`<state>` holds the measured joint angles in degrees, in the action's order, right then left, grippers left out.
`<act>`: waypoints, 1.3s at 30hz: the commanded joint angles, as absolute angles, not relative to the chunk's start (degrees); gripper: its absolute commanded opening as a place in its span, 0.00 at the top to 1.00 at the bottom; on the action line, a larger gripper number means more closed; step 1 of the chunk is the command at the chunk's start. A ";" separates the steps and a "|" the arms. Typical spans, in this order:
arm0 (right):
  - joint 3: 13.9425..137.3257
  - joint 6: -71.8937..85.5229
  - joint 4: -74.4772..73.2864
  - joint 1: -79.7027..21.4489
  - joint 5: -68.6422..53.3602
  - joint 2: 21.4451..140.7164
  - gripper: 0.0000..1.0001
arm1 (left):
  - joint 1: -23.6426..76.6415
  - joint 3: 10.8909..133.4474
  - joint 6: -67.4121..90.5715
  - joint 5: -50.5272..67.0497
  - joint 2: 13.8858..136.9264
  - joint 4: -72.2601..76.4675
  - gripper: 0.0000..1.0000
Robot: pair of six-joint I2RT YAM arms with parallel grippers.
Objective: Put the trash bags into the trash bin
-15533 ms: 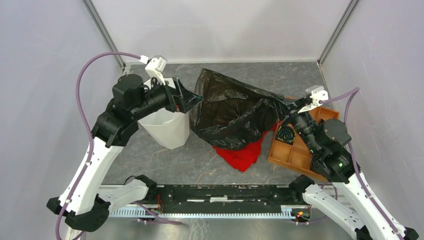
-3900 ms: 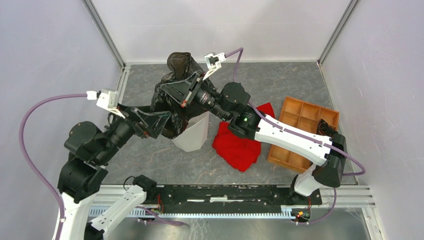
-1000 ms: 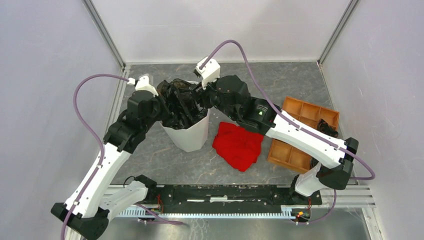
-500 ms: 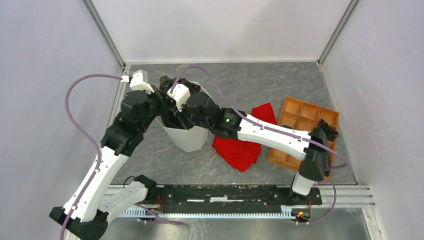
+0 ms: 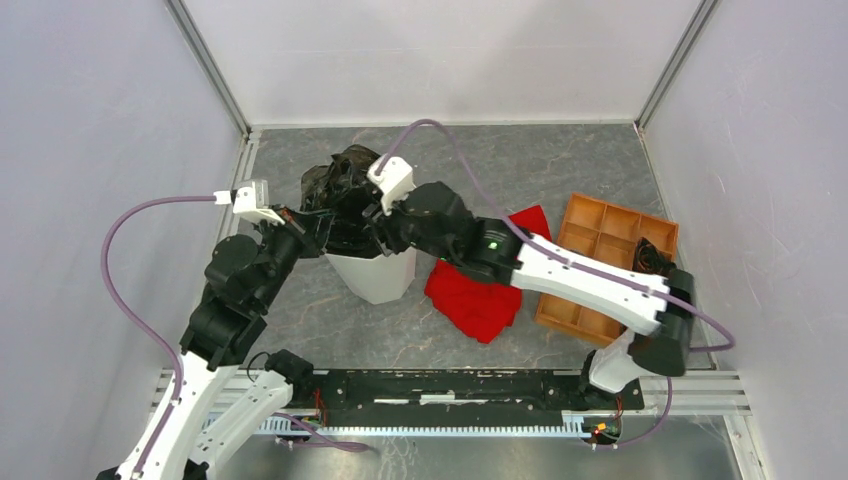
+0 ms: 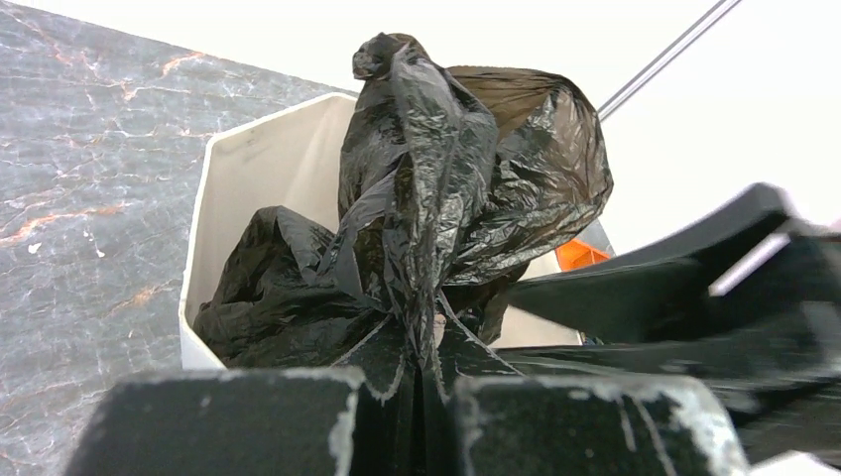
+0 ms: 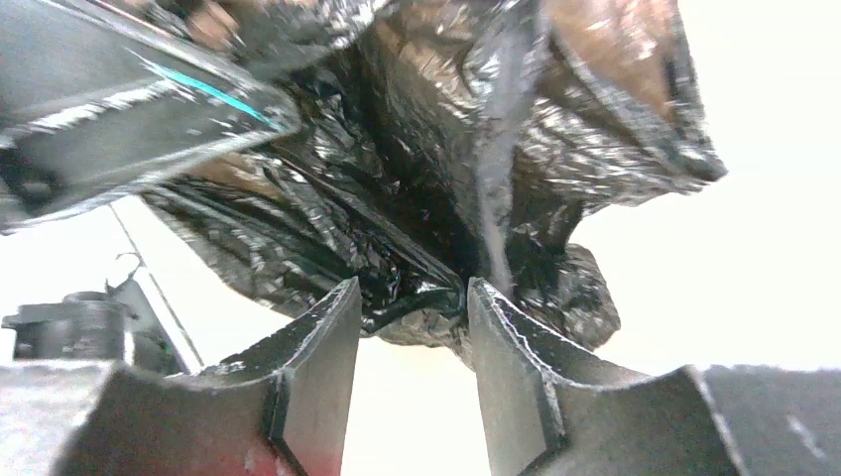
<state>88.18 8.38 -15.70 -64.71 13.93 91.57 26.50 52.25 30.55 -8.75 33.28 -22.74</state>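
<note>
The black trash bag (image 5: 335, 185) is bunched in the mouth of the white trash bin (image 5: 385, 275), part of it rising above the far-left rim. My left gripper (image 5: 318, 225) is shut on a twisted fold of the bag (image 6: 446, 178), pinched at the jaws (image 6: 436, 372) just over the bin's rim (image 6: 268, 164). From the right, my right gripper (image 5: 362, 222) reaches over the bin. Its jaws (image 7: 412, 297) stand open, with a lump of the bag (image 7: 446, 149) between the fingertips. The bin's bottom is hidden.
A crumpled red cloth (image 5: 475, 290) lies right of the bin, under my right forearm. An orange compartment tray (image 5: 600, 225) sits at the right with a dark object (image 5: 650, 260) in it. Walls enclose the table on three sides.
My left arm has drawn back toward the near left with the bag in its grip. My right gripper shut briefly and has opened again, shifting slightly right over the bin.
</note>
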 commanded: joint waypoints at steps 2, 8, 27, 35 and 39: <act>86.00 16.32 -12.85 -64.59 14.74 80.15 0.44 | 26.60 51.76 28.11 -7.08 32.99 -18.37 0.98; 80.57 33.79 -0.56 -64.69 11.02 76.87 0.25 | 26.60 52.39 28.42 -6.51 32.55 -19.16 0.98; 88.08 50.83 8.67 -64.45 12.83 90.41 0.56 | 26.54 53.00 28.58 -5.61 31.50 -20.80 0.98; 90.53 52.38 7.07 -64.30 17.27 93.38 0.58 | 26.55 53.09 28.56 -5.76 30.59 -21.37 0.98; 90.49 52.06 9.48 -62.87 11.03 94.13 1.00 | 26.55 54.81 31.39 -8.33 31.03 -24.46 0.91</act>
<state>88.05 51.35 6.72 -64.27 14.04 93.38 26.50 51.90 30.11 -5.89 30.96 -22.35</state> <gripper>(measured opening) 0.081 0.030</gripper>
